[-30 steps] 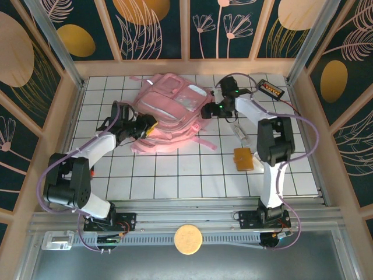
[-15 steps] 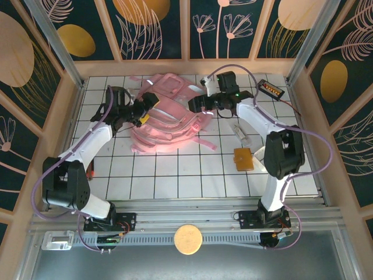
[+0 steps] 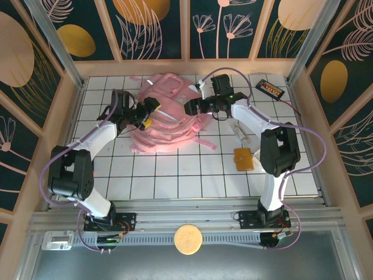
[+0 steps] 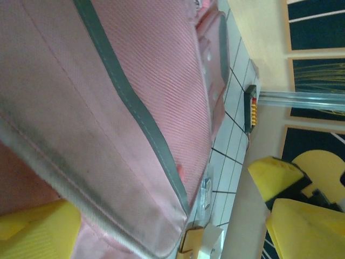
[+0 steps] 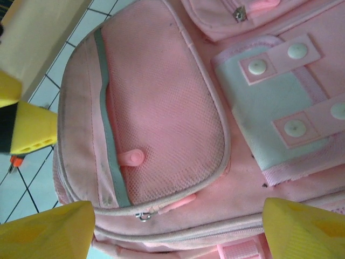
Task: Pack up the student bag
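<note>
Student bag [image 3: 169, 116] lies flat, front up, at the far middle of the tiled table [image 3: 175, 175], between the two arms. Left gripper [image 3: 147, 114] is at the bag's left edge with its jaws wide apart. In the left wrist view a fold of pink cloth lies by one yellow finger [image 4: 38, 232] and the other finger is well clear, so nothing is pinched. Right gripper [image 3: 192, 107] hovers over the bag's right side, jaws also apart, straddling the front above the mesh pocket [image 5: 161, 108]. It holds nothing, and we cannot tell whether it touches the cloth.

Handling, as we judge it: soft limp fabric, probably light and near empty since it lies flat and creased. It will sag and fold if lifted from one point, and it should slide easily on the tiles, so one arm likely has to pin it while the other works. The best holds look like the thick trimmed seam round the pocket, a strap [image 3: 204, 143], or the small zip pull [image 5: 143, 216] for opening. The mesh looks thin, so we would avoid pinching it. The pale flap [image 5: 275, 102] with snaps is flat and offers little to hold.

A brown wallet [image 3: 243, 158] and a clear packet [image 3: 239, 132] lie to the right, apart from the bag and likely waiting to go in.
</note>
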Action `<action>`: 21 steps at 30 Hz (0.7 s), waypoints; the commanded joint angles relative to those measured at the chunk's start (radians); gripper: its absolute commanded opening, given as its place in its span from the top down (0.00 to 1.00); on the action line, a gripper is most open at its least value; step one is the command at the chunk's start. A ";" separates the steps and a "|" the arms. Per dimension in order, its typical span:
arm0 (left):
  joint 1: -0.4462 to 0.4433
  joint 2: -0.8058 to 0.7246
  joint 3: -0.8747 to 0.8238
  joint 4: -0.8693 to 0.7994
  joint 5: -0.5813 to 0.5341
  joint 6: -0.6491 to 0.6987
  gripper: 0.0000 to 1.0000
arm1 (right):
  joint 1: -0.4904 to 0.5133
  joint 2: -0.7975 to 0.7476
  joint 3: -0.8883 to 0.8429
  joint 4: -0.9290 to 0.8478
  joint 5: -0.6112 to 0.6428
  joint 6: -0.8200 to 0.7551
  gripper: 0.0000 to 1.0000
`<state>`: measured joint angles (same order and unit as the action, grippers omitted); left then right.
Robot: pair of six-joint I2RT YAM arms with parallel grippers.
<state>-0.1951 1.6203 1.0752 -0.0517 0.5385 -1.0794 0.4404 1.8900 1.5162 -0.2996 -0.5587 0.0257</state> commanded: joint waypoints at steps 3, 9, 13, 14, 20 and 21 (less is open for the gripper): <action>0.007 0.070 0.041 0.033 -0.010 -0.047 0.14 | 0.008 -0.119 -0.165 0.252 -0.106 -0.080 0.24; 0.006 0.132 0.064 0.030 -0.015 -0.047 0.29 | 0.015 -0.199 -0.303 0.420 -0.143 -0.242 0.25; 0.007 0.155 0.067 0.049 -0.009 -0.059 0.64 | 0.018 -0.181 -0.292 0.348 -0.203 -0.458 0.25; 0.007 0.157 0.068 0.051 -0.007 -0.062 0.74 | 0.017 -0.181 -0.304 0.346 -0.215 -0.514 0.24; 0.009 0.136 0.053 0.085 0.020 -0.085 1.00 | -0.009 -0.112 -0.315 0.340 -0.241 -0.721 0.18; 0.008 0.128 0.043 0.098 0.027 -0.098 1.00 | -0.017 -0.099 -0.317 0.355 -0.249 -0.725 0.18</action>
<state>-0.1886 1.7721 1.1130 -0.0242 0.5259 -1.1347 0.4416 1.7538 1.2072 0.0296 -0.7666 -0.5758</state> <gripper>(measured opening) 0.053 0.822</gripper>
